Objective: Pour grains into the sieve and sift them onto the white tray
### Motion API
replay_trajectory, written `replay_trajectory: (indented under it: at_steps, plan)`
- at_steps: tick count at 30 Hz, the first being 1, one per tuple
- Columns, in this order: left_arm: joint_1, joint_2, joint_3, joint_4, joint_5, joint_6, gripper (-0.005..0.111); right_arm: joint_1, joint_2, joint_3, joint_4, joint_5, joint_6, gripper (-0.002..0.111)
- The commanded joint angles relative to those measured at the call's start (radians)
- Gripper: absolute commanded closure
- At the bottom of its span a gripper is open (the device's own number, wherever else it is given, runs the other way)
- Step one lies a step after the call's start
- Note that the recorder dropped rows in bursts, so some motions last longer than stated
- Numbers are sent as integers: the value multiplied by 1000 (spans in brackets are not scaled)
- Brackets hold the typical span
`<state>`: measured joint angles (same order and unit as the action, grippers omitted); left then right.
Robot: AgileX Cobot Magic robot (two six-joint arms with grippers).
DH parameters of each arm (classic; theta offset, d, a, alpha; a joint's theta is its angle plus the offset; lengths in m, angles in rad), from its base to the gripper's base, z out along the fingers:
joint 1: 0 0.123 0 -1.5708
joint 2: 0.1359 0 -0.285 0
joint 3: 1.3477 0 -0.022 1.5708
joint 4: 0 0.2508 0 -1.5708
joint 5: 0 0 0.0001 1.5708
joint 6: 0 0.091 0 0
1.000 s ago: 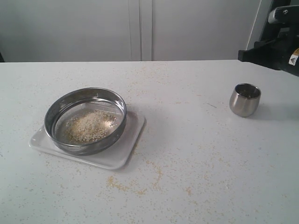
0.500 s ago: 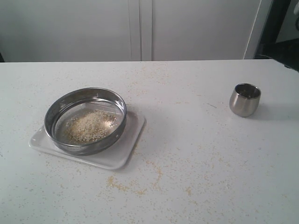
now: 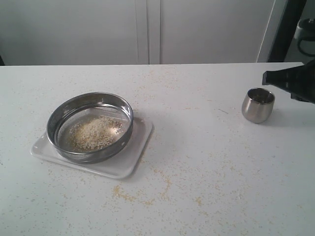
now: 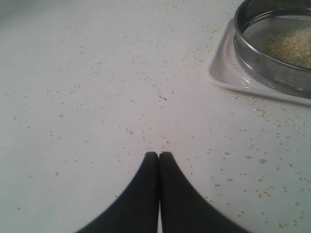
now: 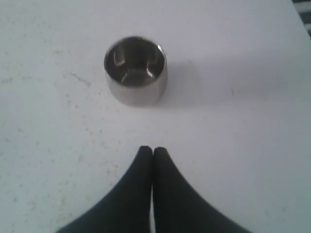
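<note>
pale cabinet doors (image 3: 147, 32) behind; white table (image 3: 206, 162)

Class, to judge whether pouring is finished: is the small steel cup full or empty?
Empty: the right wrist view into the steel cup shows only bare shiny metal.

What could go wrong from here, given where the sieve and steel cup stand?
The sieve is nearly as broad as the white tray, so shaking may drop grains past its rim; the table is already littered. The shut right gripper points at the upright steel cup and could knock it over if it advances.
</note>
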<state>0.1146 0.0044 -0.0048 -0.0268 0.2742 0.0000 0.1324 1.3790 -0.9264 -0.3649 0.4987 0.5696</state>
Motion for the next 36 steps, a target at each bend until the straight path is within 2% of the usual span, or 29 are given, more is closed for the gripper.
replay_trajectory:
  at_steps: [1,9,12,20,26,36]
  plan:
    - [2,-4,5,2,-1,0,107,31,-21,-4,165,134,-189,108]
    - [2,-4,5,2,-3,0,107,38,-25,-4,678,332,-694,108]
    - [2,-4,5,2,-3,0,107,38,-27,-4,756,364,-766,108]
    - [2,-4,5,2,-5,0,107,35,-158,2,649,410,-764,108]
    - [2,-4,5,2,-5,0,107,35,-305,73,497,335,-638,108]
    - [2,-4,5,2,-5,0,107,35,-382,164,490,305,-636,108]
